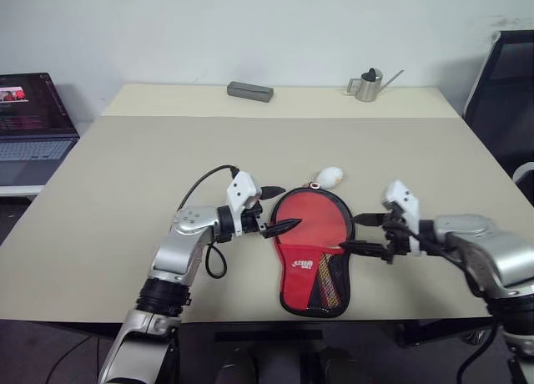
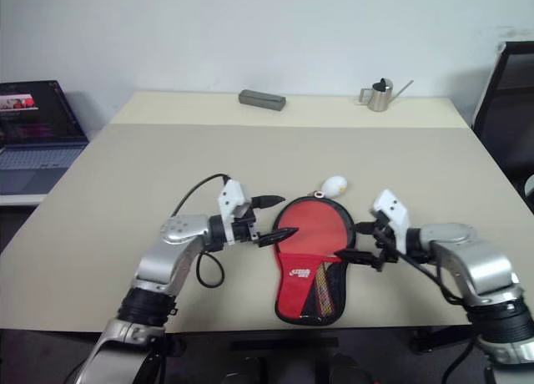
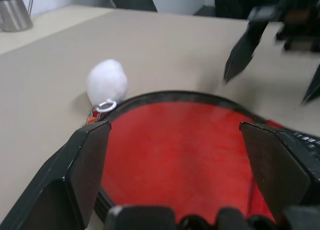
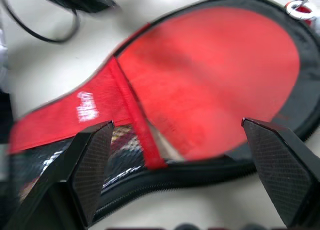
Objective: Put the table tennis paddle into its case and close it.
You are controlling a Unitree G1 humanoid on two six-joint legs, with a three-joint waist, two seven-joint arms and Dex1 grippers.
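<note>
The paddle-shaped soft case (image 1: 313, 255), red with a black zipper rim and white logo, lies flat near the near edge of the beige tabletop (image 1: 125, 192), its white pom-pom charm (image 1: 329, 177) at its far end. The round red table tennis paddle (image 4: 215, 75) shows inside it. Both the left gripper (image 1: 276, 209) and the right gripper (image 1: 356, 233) flank the case, jaws wide, holding nothing.

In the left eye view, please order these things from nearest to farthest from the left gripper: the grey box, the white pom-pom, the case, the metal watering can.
1. The case, just beside the open left gripper, toward the robot's right.
2. The white pom-pom, at the case's far end.
3. The grey box, at the table's far edge.
4. The metal watering can, far edge, further right.
</note>
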